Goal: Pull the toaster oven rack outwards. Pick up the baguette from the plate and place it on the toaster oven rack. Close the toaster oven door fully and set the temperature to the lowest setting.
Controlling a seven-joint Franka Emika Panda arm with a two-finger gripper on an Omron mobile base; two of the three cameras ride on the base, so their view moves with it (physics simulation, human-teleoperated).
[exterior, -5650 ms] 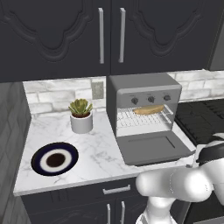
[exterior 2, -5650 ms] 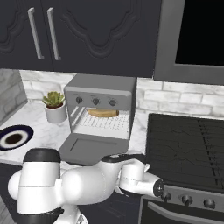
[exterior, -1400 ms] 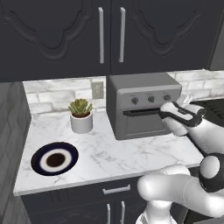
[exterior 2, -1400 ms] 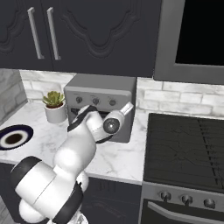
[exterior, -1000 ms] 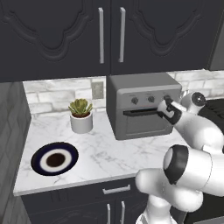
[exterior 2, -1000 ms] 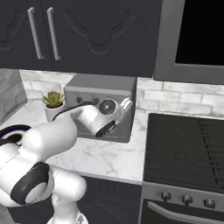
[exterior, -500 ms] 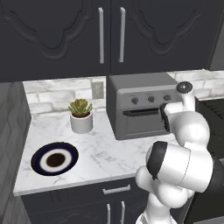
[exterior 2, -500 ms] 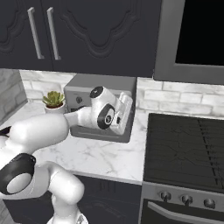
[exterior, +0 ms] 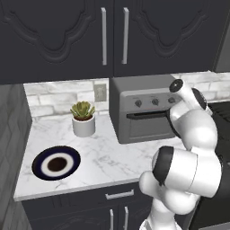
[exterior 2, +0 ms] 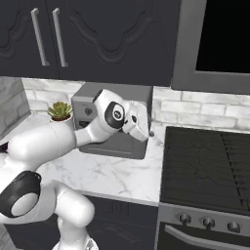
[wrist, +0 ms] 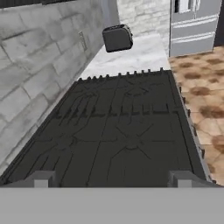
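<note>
1. far left of the toaster oven [exterior: 146, 112] sits the plate [exterior: 56, 163], near the counter's front edge; nothing on it, so I'd guess the baguette is already inside the oven, though you can't see it through the door

2. between plate and oven, back by the wall, there's a little potted succulent [exterior: 82, 118]; well off to the oven's left, so not in the arm's way

3. the toaster oven itself: the toaster oven door [exterior: 148, 124] is up flush against the front, handle bar across the top; looks fully closed, which leaves just the temperature knob

4. the gripper [exterior 2: 140, 124] is at the oven's right front corner, level with the knob row; pointing away from the knobs; finger tips [wrist: 41, 179] sit wide apart with nothing between them

5. right of the oven is the dark stove [exterior 2: 210, 166]; the hand camera looks out over it, so the hand seems turned sideways, away from the oven face
</note>
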